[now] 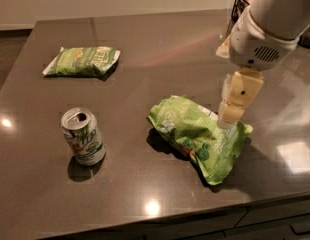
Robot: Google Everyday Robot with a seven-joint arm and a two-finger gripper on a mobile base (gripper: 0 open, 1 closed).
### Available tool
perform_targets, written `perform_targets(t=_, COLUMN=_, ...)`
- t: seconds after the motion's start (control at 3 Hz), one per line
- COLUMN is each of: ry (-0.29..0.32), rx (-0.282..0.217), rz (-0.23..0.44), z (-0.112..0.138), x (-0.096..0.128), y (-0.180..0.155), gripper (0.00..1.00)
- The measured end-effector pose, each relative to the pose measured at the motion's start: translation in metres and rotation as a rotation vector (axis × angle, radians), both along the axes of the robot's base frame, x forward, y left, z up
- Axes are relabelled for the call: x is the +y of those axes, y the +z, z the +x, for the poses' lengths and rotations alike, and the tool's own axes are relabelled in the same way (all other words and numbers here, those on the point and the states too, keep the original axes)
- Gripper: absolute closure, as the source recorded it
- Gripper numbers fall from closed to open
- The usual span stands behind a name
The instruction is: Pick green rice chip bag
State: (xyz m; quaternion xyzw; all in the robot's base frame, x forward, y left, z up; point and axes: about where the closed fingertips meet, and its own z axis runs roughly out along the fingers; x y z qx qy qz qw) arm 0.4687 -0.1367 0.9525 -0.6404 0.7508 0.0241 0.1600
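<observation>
The green rice chip bag [197, 136] is large, puffy and bright lime green with a white panel. It lies crumpled on the dark table [160, 49], right of centre and near the front edge. My gripper [230, 118] hangs from the white arm at the upper right and points down. Its cream tip sits well above the bag's far right end, not touching it. Nothing is lifted.
A smaller, flatter, darker green bag [82, 61] lies at the back left. A green and white drink can [84, 136] stands upright at the front left. A dark wire basket [240, 9] sits at the back right behind the arm. The table's front edge runs just below the bag.
</observation>
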Motion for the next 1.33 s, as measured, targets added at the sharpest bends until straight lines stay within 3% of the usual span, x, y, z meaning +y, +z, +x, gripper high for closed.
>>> perform_targets(t=0.33, ry=0.085, rx=0.021, rz=-0.009, z=-0.005, x=0.033, y=-0.019, gripper=0.00)
perform_targets(t=1.0, ry=0.198, rx=0.040, rz=-0.033, z=-0.011, x=0.063, y=-0.062, gripper=0.00)
perform_targets(t=1.33, ry=0.237, rx=0.035, rz=-0.032, z=-0.010, x=0.069, y=-0.072, gripper=0.21)
